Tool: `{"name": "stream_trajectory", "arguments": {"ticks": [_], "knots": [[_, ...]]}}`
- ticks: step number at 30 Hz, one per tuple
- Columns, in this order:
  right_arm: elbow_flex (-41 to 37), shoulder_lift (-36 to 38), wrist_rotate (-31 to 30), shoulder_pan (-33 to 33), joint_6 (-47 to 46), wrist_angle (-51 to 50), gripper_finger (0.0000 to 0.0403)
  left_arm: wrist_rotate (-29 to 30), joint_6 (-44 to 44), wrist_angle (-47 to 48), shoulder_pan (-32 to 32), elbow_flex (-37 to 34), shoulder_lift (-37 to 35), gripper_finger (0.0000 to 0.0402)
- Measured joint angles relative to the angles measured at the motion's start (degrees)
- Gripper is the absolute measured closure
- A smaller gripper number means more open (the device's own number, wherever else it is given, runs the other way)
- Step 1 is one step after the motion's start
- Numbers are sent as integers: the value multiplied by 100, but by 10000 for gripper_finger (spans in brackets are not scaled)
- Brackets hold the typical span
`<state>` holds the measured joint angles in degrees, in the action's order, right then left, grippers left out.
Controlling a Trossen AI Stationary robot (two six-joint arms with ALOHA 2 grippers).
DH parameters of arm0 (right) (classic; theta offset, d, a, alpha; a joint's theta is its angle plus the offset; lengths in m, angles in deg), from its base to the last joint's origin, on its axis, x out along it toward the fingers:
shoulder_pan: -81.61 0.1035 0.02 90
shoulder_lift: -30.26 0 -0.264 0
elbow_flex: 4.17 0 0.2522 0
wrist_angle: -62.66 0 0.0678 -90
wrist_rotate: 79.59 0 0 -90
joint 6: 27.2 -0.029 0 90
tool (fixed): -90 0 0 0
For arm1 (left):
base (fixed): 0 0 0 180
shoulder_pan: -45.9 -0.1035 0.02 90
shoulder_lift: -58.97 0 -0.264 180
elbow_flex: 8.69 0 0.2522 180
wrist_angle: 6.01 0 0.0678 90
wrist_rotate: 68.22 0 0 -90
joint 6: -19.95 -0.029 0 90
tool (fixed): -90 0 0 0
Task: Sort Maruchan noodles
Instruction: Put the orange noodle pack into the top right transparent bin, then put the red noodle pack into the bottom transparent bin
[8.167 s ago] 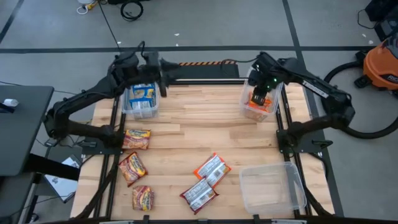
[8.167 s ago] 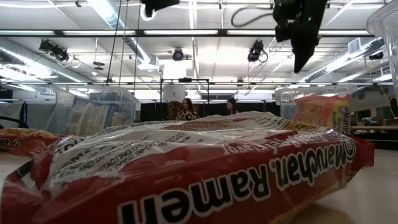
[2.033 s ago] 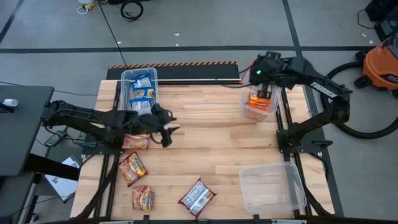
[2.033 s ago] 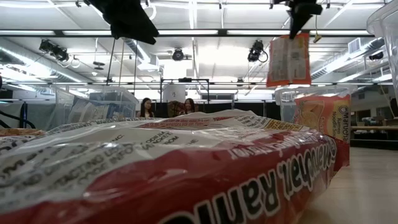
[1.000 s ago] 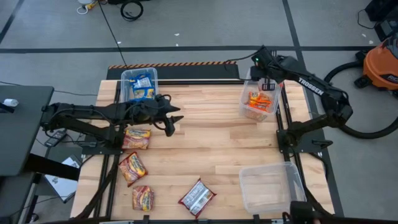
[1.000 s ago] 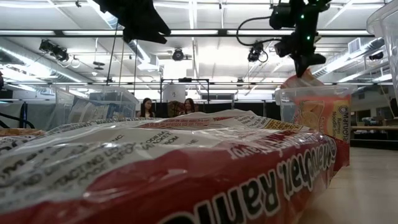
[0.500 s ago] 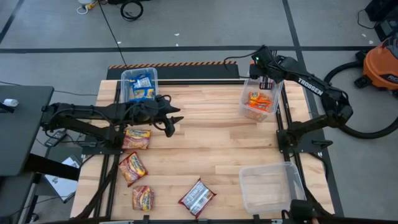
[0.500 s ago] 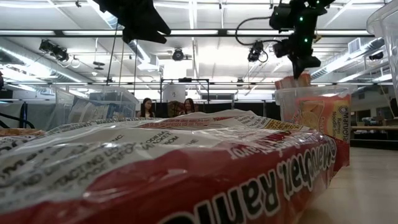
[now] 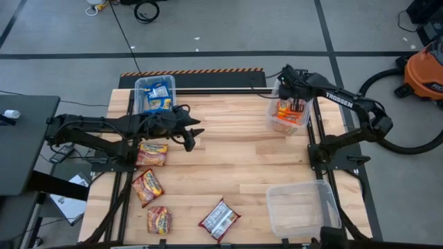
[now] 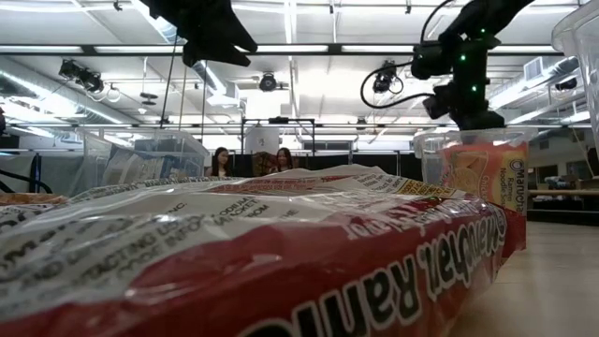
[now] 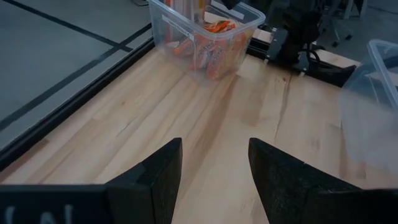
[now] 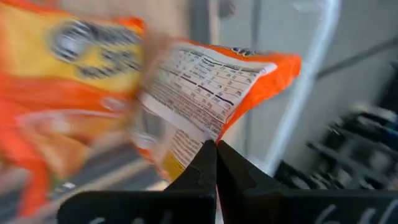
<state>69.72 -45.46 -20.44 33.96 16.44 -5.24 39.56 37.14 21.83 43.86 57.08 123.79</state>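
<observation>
Right hand (image 12: 216, 163) closed on an orange packet over others; left hand (image 11: 214, 177) open, empty

3 clear bins (image 9: 302, 208), wooden table (image 9: 228, 152), possibly vacuum (image 9: 423, 69)

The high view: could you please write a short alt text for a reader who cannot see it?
Seen from above, the right gripper reaches into a clear bin of orange noodle packets at the table's far right, while the left gripper, open and empty, hovers over bare wood. Four red packets lie near the left and front edges.
</observation>
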Motion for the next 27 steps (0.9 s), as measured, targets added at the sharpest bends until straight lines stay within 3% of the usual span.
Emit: {"name": "stream_trajectory", "arguments": {"ticks": [7, 12, 18, 22, 27], "knots": [[-16, 7, 886, 312, 167, -274, 398, -4, 168, -5, 139, 0, 0, 210], [-16, 7, 695, 246, 308, -704, 391, -2, 166, 18, 170, 0, 0, 210], [-16, 43, 498, 149, -137, -1079, 342, -2, 130, 351, 170, -4, -215, 210], [-14, 240, 647, 413, -505, -1082, 306, -2, 98, 626, 170, -4, -531, 210], [179, 619, 345, 999, -1193, -1294, 273, -24, 130, 1046, 170, -4, -1028, 210]]}}
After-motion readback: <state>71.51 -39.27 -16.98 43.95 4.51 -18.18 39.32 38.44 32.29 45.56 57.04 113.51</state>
